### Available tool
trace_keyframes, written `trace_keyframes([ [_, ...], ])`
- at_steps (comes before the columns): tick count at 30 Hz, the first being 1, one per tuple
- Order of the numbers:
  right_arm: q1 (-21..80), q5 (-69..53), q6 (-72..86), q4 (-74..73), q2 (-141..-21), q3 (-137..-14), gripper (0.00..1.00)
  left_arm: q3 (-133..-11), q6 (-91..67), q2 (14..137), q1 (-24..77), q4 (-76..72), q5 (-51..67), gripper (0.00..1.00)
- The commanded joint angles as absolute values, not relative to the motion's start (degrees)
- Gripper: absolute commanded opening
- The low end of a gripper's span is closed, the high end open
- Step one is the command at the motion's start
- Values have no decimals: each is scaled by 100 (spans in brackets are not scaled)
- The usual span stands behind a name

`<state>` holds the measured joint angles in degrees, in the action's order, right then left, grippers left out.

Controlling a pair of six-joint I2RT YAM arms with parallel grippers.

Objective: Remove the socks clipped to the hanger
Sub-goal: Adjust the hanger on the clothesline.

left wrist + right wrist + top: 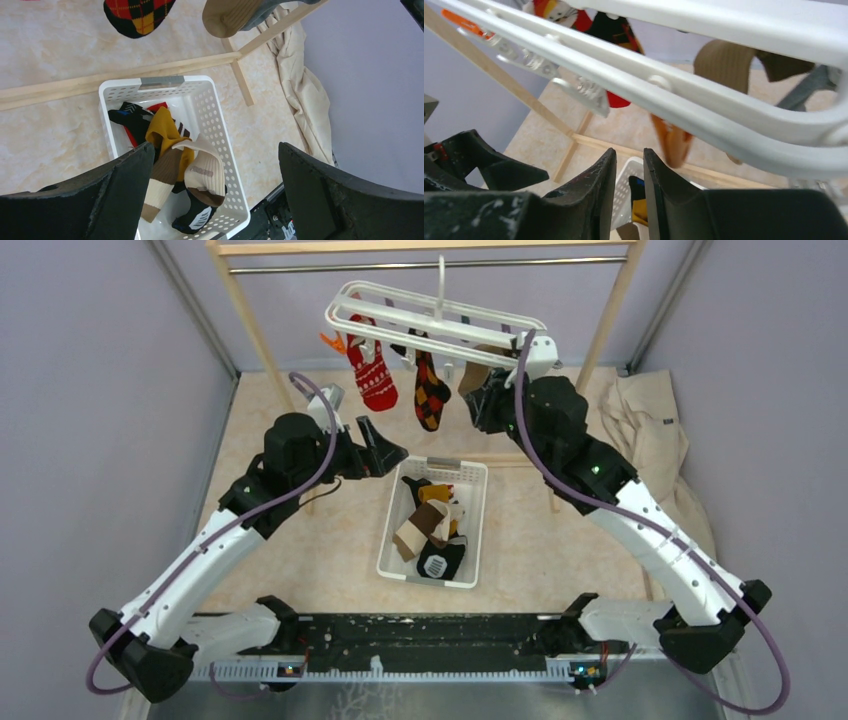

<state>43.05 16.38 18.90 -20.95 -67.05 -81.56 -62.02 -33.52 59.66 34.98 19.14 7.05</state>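
Several socks [432,530] lay in the basket [478,530]; a few hung on the hanger [440,312]. Left gripper [216,150] gaped empty; right gripper [630,152] was nearly closed on nothing.

The top camera sits high behind me, facing down over the counter [300,540]. My left wrist looks down on the basket [120,84]; my right, close under the hanger [704,112], glimpses it too.

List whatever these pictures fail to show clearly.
Top view: tan sock, partly hidden behind the right gripper.
Left wrist view: black-red-yellow argyle sock and tan ribbed sock, cut by the top edge.
Any view: whatever lies lowest in the white perforated basket, buried under top socks.
Right wrist view: clear clips, blurred.
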Motion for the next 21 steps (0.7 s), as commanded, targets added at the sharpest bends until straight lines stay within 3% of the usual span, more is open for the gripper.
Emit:
trace_keyframes([
  [1, 3876, 1573, 1975, -2364, -6494, -8554, 29, -6474, -3148, 6057, 3522, 1789, 636, 99],
  [17, 1631, -287, 2501, -2171, -8672, -10164, 35, -6397, -3231, 5876, 3517, 1943, 686, 99],
  [21, 1442, -468, 2412, -2066, -8746, -10283, 49, -6534, -3121, 5763, 3522, 2170, 572, 99],
])
